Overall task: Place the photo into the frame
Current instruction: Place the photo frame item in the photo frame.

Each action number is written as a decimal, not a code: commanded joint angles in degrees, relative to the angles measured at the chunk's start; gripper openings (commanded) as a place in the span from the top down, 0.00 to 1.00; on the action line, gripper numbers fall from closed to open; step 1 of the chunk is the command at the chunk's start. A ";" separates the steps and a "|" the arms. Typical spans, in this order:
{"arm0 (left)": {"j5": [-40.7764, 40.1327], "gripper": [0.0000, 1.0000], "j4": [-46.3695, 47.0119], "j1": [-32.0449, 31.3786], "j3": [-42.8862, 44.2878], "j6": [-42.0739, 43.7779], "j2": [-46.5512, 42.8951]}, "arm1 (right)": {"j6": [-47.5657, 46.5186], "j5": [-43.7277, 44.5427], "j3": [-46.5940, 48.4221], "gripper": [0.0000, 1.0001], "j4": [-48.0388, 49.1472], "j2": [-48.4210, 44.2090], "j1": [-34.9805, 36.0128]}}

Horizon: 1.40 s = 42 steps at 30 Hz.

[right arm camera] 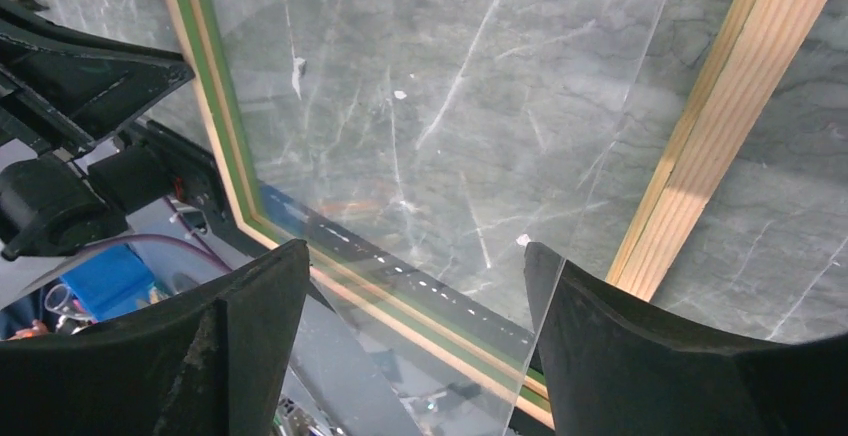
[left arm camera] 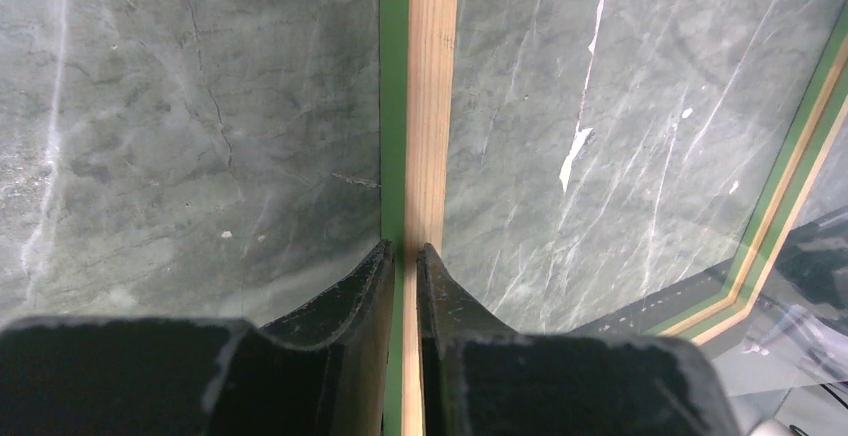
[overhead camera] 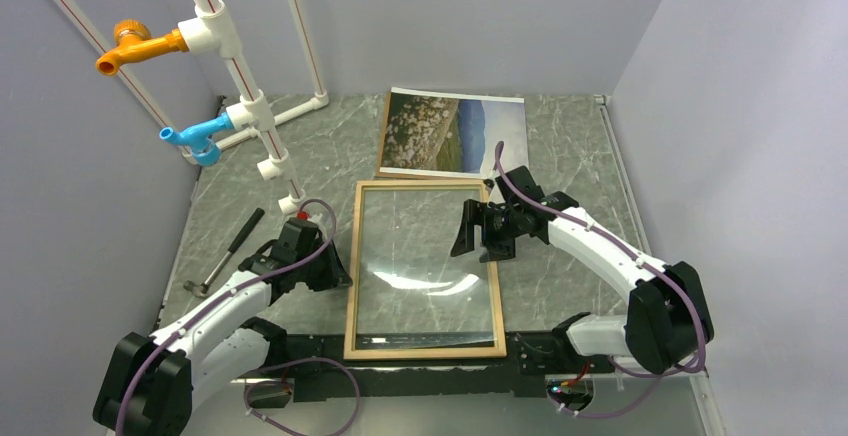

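Observation:
The frame [overhead camera: 425,353] lies in the middle of the table, pale wood face up, with its clear glass pane [overhead camera: 420,256] inside. My left gripper [overhead camera: 338,274] is shut on the frame's left rail; in the left wrist view its fingers [left arm camera: 375,286] pinch the wood-and-green rail [left arm camera: 432,106]. My right gripper [overhead camera: 482,241] hovers open over the pane near the right rail [right arm camera: 715,126]. A loose clear edge of the pane [right arm camera: 600,156] runs down beside its right finger [right arm camera: 545,276]; nothing is gripped. The photo [overhead camera: 455,134] lies picture side up behind the frame.
A hammer [overhead camera: 228,251] lies left of the left arm. White pipes with an orange tap [overhead camera: 135,48] and a blue tap [overhead camera: 195,136] stand at the back left. Grey walls close in the left, back and right.

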 commanded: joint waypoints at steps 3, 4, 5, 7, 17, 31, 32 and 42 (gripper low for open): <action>-2.95 0.81 -0.28 0.06 -1.16 2.26 0.97 | -0.82 2.44 0.00 0.18 0.01 -0.21 0.71; -2.85 0.82 -0.25 0.06 -1.17 2.23 1.05 | -0.75 2.73 -0.08 0.17 0.08 -0.03 0.78; -2.83 0.82 -0.24 0.06 -1.10 2.21 1.11 | -0.81 3.01 -0.17 0.17 0.08 0.25 0.95; -2.82 0.82 -0.20 0.06 -1.15 2.30 1.11 | -0.99 3.61 -0.22 0.17 -0.05 0.84 1.26; -2.74 0.82 -0.12 0.06 -1.18 2.44 0.80 | -1.80 8.14 -0.30 0.13 -1.57 3.59 2.54; -2.70 0.83 -0.22 0.00 -1.12 2.55 0.72 | -1.98 13.39 -0.30 0.05 -2.90 4.17 3.30; -2.74 0.83 -0.16 0.04 -1.16 2.49 0.72 | -1.89 13.60 -0.38 0.05 -2.90 4.24 3.29; -2.56 0.83 -0.21 -0.03 -1.39 2.40 -0.23 | -1.61 14.69 -0.48 0.01 -2.93 3.37 3.37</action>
